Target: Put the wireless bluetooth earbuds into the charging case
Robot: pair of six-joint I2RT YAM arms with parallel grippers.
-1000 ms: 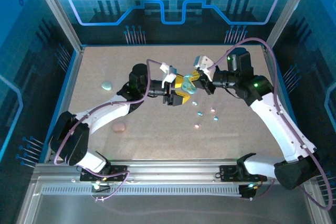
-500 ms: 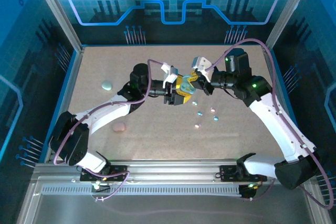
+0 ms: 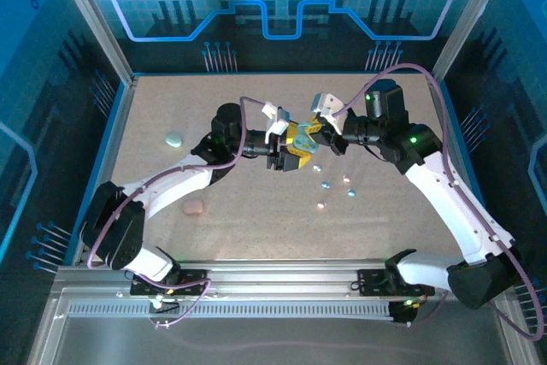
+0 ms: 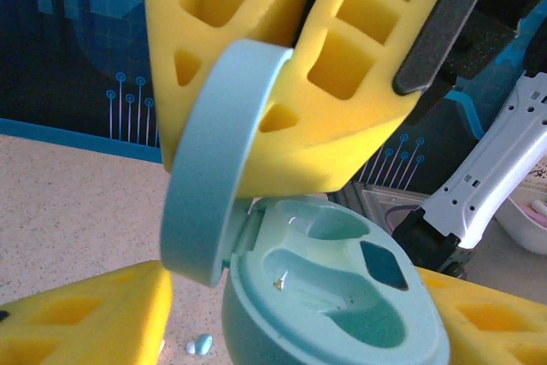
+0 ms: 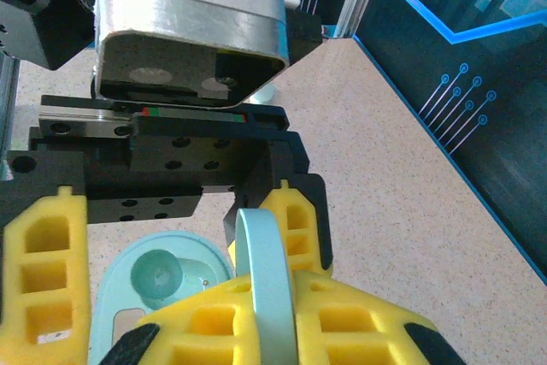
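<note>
Speckled beige table (image 3: 171, 237) within a blue-lit enclosure. My right end effector (image 3: 310, 132) is clamped on the raised lid (image 4: 214, 168) of the mint charging case (image 4: 333, 297), which is held open above mid-table. My left end effector (image 3: 289, 153) flanks the case's base. Table shows between one finger and the base, so I cannot tell whether it grips. Several earbuds (image 3: 326, 184) lie loose on the table nearby, toward my bases.

— How many cases?
— Three: a pale case (image 3: 174, 138) at the left, a pink case (image 3: 195, 207) at lower left, an open mint case (image 3: 305, 135) at centre.
— And earbuds (image 3: 326, 184)?
— Five loose, just right of centre.
</note>
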